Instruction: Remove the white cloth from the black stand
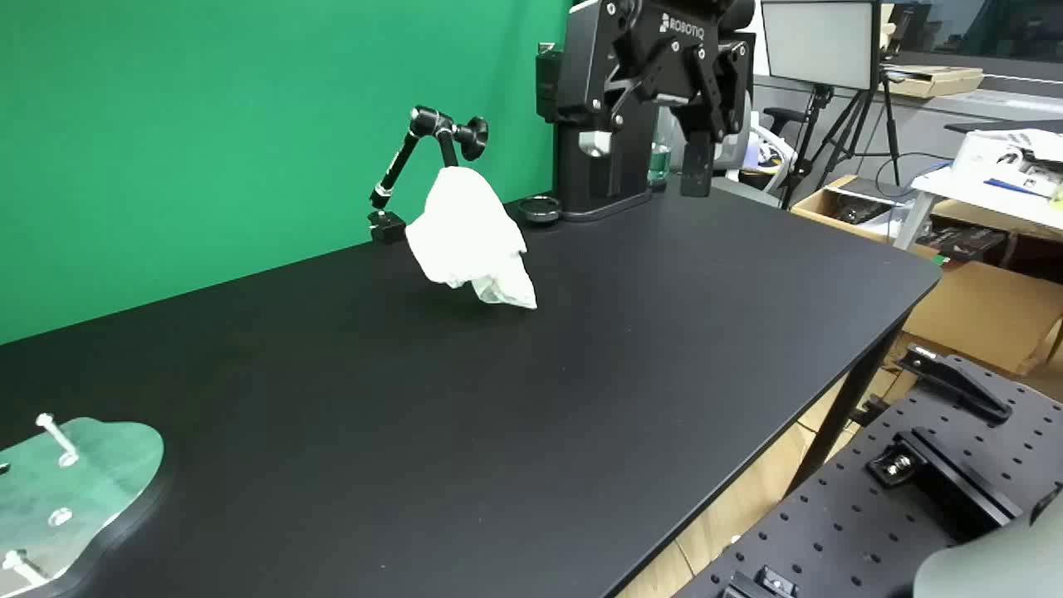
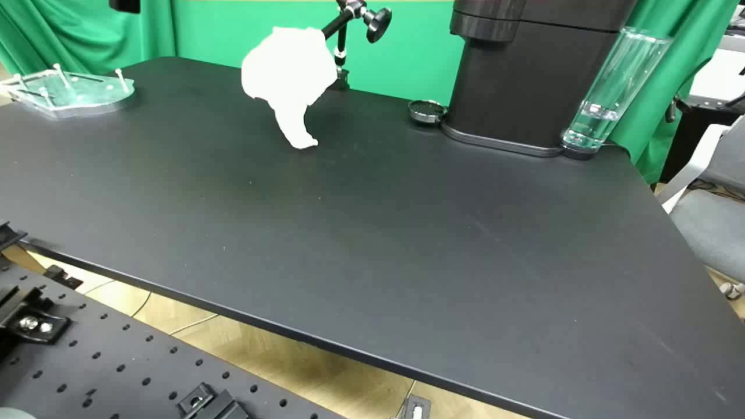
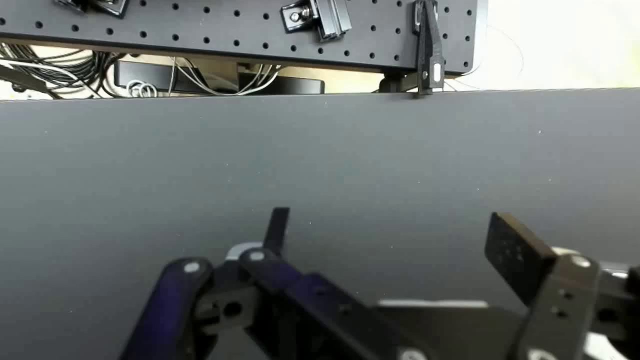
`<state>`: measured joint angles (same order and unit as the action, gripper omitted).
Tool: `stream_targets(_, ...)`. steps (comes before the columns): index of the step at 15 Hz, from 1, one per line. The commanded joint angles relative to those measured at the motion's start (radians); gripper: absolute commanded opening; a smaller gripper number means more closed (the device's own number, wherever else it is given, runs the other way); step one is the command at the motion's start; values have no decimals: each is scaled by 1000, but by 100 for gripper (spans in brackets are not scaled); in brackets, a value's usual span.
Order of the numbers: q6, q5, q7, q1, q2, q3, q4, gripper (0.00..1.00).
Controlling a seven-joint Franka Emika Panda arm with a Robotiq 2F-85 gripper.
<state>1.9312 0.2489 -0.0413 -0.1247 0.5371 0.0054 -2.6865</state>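
The white cloth [image 1: 469, 228] hangs draped over the upper part of the black stand [image 1: 397, 172], near the back of the black table. The cloth [image 2: 291, 70] and the stand [image 2: 336, 26] also show in an exterior view. The stand is a jointed arm with a round knob, and the cloth hides part of it. I cannot tell whether the cloth's lower tip touches the table. My gripper [image 1: 646, 156] is open and empty, high above the table and apart from the cloth. In the wrist view the gripper [image 3: 387, 227] has its fingers wide apart over bare tabletop, and the cloth is out of view.
A tall black machine [image 1: 581, 187] with a clear water tank [image 2: 617, 93] stands at the back. A small round dish [image 2: 426, 110] lies beside it. A clear plate with white pegs [image 1: 100, 465] lies at a table end. A green backdrop [image 1: 249, 108] stands behind.
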Motion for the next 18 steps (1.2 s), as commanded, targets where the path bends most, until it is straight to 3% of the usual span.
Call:
stream_targets(1, -5, 4, -4, 11, -1, 10, 2, 100)
stream_targets(10, -5, 4, -5, 11, -1, 10, 2, 100)
stream_targets(13, 68, -104, 26, 51, 2, 43, 20, 100)
stream_targets(18, 236, -390, 43, 125, -69, 93, 101, 100)
